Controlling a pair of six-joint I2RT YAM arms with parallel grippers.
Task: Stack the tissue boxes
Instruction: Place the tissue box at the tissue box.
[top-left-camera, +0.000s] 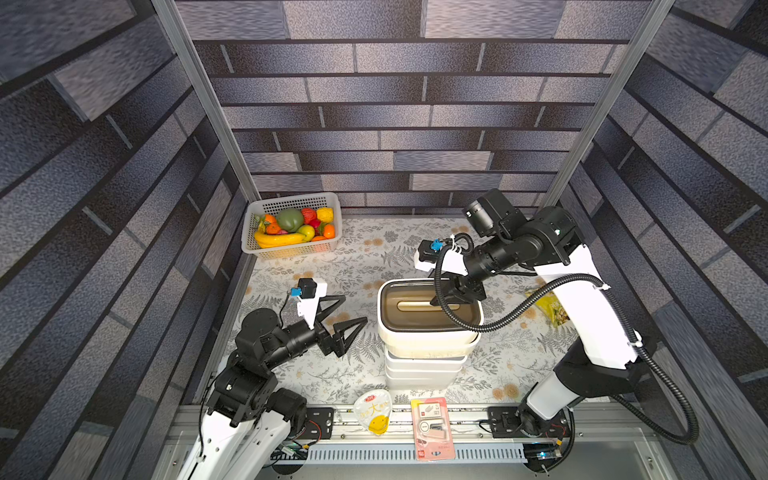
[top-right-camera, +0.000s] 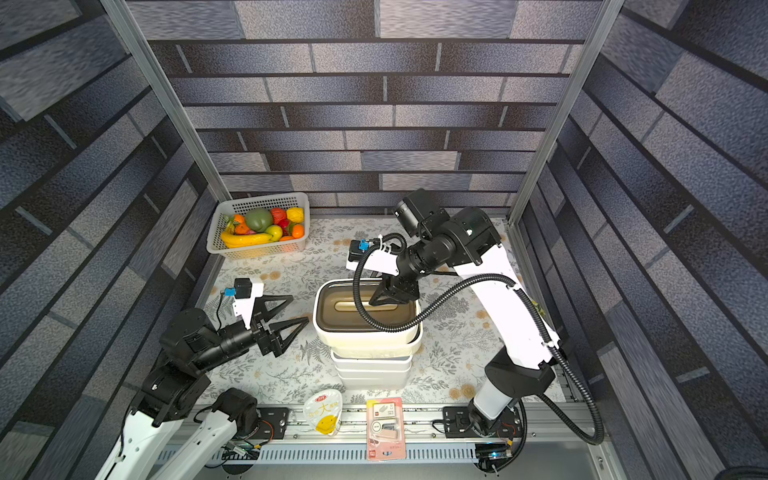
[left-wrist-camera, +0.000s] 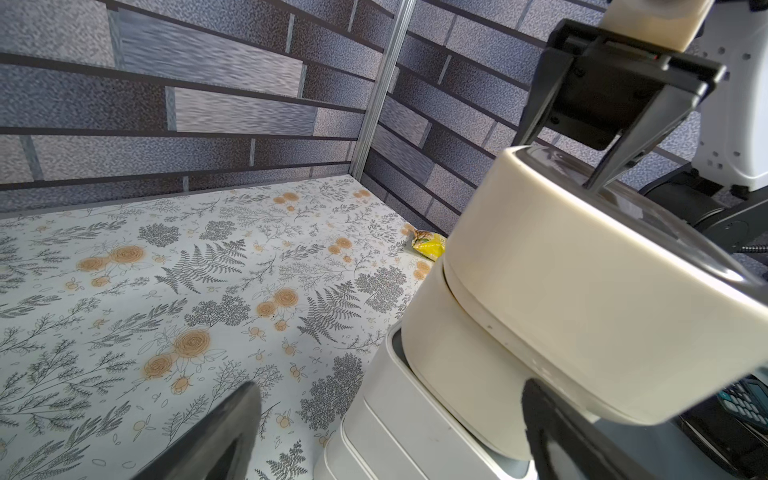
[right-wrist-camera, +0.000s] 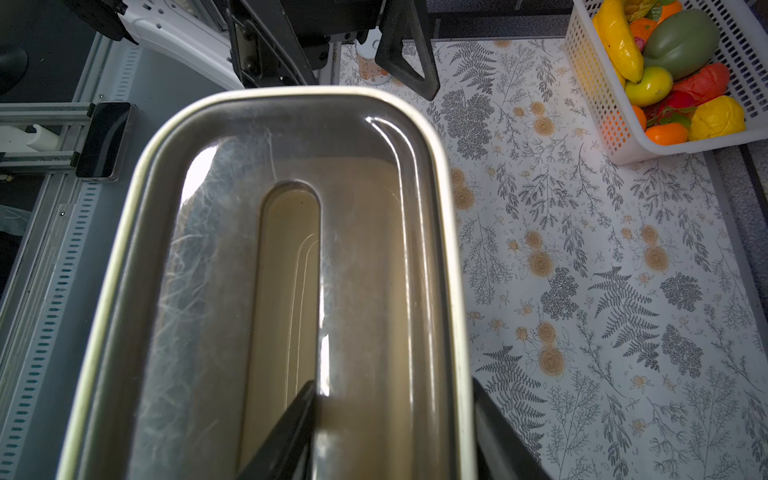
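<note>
Bent down over the stack (top-left-camera: 424, 372) with right gripper (top-left-camera: 446, 297) clamped on top tissue box (top-left-camera: 415, 336); held left gripper (top-left-camera: 355, 308) level beside it, jaws spread wide.

A robot test cell in a lab, dressed to look homely; aluminium frame posts (top-left-camera: 210, 104) hold flat panels printed with grey brick (top-left-camera: 395, 116), and the left arm (top-left-camera: 257, 345) and right arm (top-left-camera: 582, 299) are bolted to a metal rail (top-left-camera: 469, 419) above a slotted cable duct (top-left-camera: 353, 455). The bench (top-left-camera: 365, 257) wears a floral cloth; a white basket (top-left-camera: 291, 249) of bright fruit (top-left-camera: 291, 220) sits at its far corner.
</note>
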